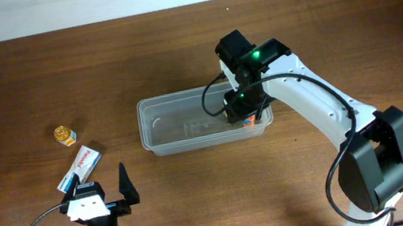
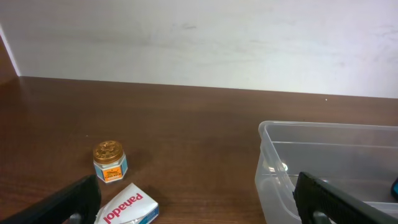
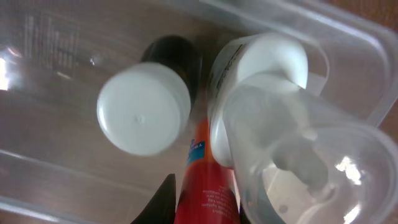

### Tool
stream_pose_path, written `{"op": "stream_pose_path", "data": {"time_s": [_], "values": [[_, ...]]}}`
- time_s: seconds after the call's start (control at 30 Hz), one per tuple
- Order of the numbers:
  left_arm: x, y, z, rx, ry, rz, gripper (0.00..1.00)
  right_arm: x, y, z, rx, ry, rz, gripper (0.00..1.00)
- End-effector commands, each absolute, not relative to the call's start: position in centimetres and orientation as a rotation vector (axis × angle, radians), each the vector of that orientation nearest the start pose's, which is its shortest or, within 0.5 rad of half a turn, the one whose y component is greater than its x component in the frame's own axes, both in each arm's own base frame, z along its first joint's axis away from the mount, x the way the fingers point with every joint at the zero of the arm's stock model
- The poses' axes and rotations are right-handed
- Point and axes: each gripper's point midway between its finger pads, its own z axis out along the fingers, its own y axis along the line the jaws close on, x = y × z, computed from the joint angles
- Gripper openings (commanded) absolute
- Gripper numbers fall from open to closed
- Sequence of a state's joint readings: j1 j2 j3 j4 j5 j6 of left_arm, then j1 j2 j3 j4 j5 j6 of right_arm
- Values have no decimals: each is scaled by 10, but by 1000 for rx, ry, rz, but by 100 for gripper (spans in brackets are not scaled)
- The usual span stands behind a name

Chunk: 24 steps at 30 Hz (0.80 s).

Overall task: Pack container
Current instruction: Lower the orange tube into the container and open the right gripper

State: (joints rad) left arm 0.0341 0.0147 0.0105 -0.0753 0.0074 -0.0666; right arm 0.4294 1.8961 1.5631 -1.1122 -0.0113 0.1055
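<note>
- The right gripper (image 1: 243,108) reaches down into the right end of the container (image 1: 143,130). Its fingers are closed against either side of a red tube (image 3: 208,186), clamped on it.
- The tube carries small print, too blurred to read.
- The container is a clear tub lying in the middle of the wooden table (image 1: 348,17).
- Only the right wrist view shows what else is in the tub. A dark bottle with a round white cap (image 3: 143,115) is just left of the tube and a white bottle (image 3: 267,62) is on its right. A blurred clear plastic piece (image 3: 311,155) is closest to the camera.
- The left gripper (image 2: 196,180) hovers at the near left of the table, fingers wide apart.
- Just beyond it lies a white box (image 2: 127,208) marked "panadol" in red, which can be read best in the left wrist view.
- Farther back stands a small gold-lidded jar (image 2: 110,162). Its orange label is too small to read.
</note>
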Motion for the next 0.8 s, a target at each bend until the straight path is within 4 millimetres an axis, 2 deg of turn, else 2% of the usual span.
{"op": "stream_pose_path", "data": {"time_s": [0.0, 0.13, 0.77], "values": [[246, 9, 156, -67, 1649, -11, 100, 352, 163, 101, -484, 2955, 43, 17], [246, 9, 156, -67, 1649, -11, 100, 352, 163, 101, -484, 2955, 43, 17], [246, 9, 156, -67, 1649, -11, 100, 347, 160, 101, -488, 2976, 35, 35]]}}
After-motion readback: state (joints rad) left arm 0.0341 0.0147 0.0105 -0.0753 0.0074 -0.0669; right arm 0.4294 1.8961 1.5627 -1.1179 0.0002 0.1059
